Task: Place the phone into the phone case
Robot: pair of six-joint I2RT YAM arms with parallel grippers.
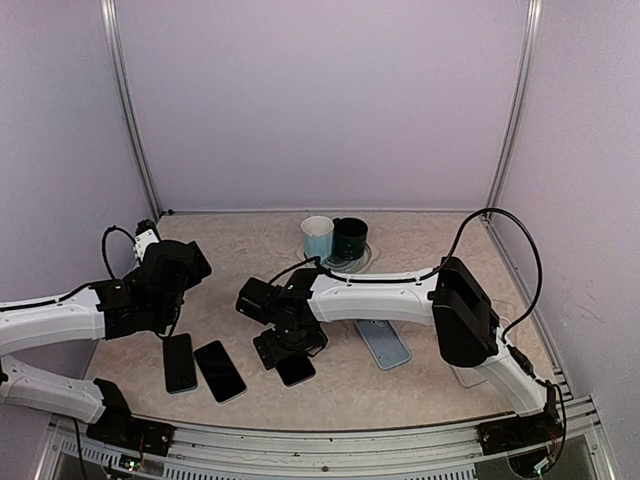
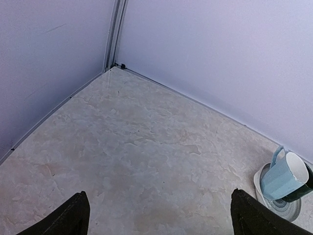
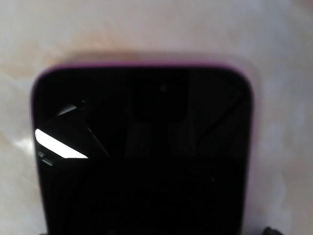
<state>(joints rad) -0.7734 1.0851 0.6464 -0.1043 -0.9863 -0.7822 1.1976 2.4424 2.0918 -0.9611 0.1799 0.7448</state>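
Note:
A black phone (image 3: 142,147) with a magenta rim lies flat on the table and fills the right wrist view. In the top view it pokes out (image 1: 297,371) just below my right gripper (image 1: 292,350), which is down at the table around it, jaws spread wide and open. A light blue phone case (image 1: 383,343) lies flat to the right of that gripper, apart from the phone. My left gripper (image 2: 159,215) is open and holds nothing, aimed over bare table toward the back left corner. In the top view it sits at the left (image 1: 190,262).
Two more dark phones (image 1: 180,362) (image 1: 219,370) lie side by side near the left arm. A light blue mug (image 1: 317,238) and a dark cup (image 1: 350,238) stand on a plate at the back centre. A pale flat thing (image 1: 468,376) lies under the right arm.

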